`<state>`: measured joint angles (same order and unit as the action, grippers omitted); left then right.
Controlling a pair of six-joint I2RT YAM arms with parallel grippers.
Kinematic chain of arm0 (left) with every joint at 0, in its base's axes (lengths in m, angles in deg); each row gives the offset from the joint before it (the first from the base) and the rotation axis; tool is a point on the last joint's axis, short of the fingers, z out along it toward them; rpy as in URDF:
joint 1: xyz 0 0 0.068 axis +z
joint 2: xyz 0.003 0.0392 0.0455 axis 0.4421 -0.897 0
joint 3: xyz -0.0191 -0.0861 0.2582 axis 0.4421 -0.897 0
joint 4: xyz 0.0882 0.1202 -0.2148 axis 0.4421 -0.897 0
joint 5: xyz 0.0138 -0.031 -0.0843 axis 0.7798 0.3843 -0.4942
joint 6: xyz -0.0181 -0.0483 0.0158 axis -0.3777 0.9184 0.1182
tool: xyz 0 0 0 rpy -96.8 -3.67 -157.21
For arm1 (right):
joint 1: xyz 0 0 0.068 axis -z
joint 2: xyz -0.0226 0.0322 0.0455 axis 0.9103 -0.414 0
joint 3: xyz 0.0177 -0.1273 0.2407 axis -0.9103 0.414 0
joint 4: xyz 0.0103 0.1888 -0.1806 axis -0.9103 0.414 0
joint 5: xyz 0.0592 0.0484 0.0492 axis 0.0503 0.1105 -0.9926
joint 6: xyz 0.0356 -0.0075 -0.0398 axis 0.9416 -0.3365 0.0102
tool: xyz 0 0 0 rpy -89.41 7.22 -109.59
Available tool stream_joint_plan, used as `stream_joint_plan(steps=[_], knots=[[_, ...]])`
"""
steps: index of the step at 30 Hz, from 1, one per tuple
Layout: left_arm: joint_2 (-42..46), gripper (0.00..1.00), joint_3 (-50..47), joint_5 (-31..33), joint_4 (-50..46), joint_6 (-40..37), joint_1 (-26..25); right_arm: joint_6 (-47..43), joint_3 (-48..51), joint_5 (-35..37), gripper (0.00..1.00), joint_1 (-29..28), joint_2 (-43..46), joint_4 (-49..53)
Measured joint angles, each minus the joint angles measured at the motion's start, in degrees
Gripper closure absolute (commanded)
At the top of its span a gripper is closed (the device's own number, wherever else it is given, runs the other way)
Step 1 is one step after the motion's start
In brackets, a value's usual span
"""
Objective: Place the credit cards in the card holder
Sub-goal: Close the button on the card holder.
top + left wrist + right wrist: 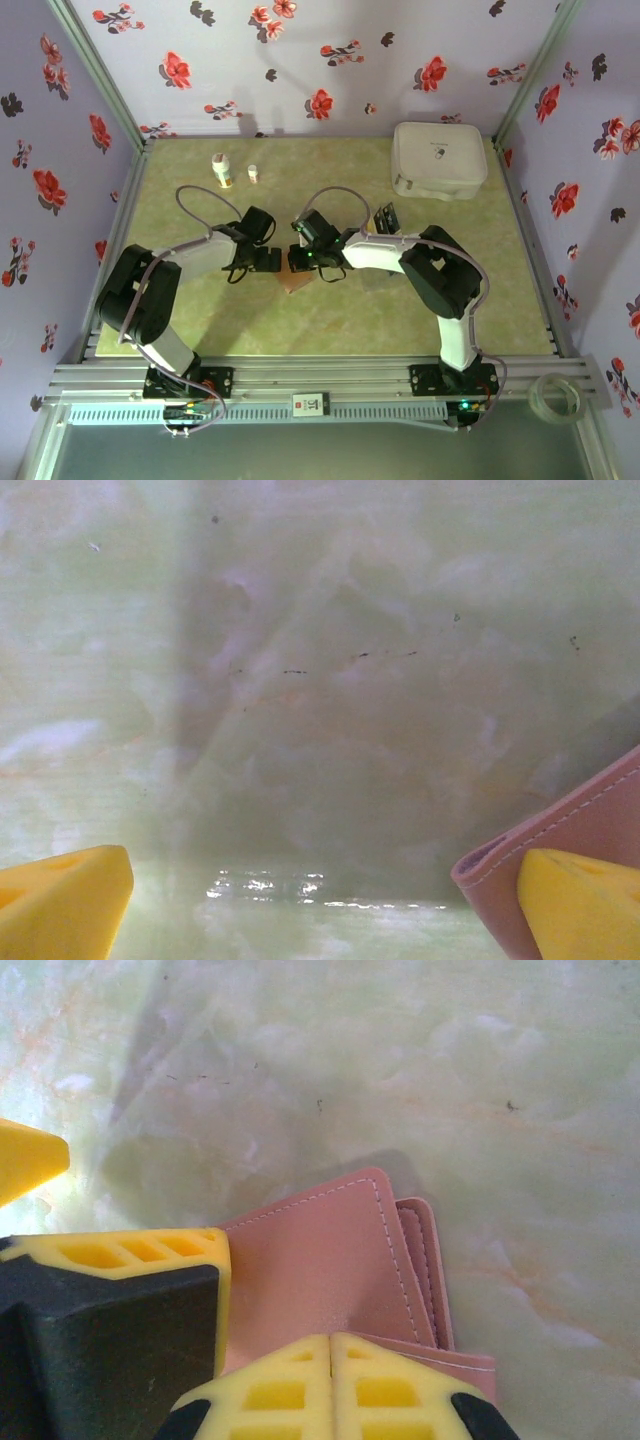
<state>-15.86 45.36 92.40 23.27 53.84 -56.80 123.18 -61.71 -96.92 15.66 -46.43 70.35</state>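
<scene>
Both arms bend out at the elbow and lay their forearms level toward the middle of the bench (350,330). The left claw (264,258) and right claw (303,257) face each other almost nose to nose over the wallet (295,283).

The left claw is spread wide with nothing in it. In its wrist camera, one yellow fingertip (580,905) sits against the wallet's stitched corner and the other is well off over bare bench.

The right claw is pressed fully closed, pads together, right at the wallet's near edge (whether a leaf is caught between them I cannot tell). Its wrist camera shows the wallet's layered leaves, with a finger of the left claw at their left side.

The overhead view adds the cards (385,217), a small dark cluster just behind the right forearm and apart from the wallet. It also shows a white case (440,160) toward the far right corner.
</scene>
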Motion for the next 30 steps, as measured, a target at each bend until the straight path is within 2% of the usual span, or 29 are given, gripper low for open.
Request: stream_joint_plan(steps=[21,27,30], knots=[[-0.76,0.0,0.09,-0.66,0.52,0.0,0.0,-6.69,0.52,11.85,1.0,-5.53,0.39,0.33],[-0.76,0.0,0.09,-0.74,0.44,0.0,0.0,-5.46,2.93,11.34,1.0,-5.38,0.76,-3.72],[-0.76,0.0,0.13,-0.72,0.39,0.0,0.0,-2.6,5.88,7.65,1.0,-3.78,1.36,-8.57]])
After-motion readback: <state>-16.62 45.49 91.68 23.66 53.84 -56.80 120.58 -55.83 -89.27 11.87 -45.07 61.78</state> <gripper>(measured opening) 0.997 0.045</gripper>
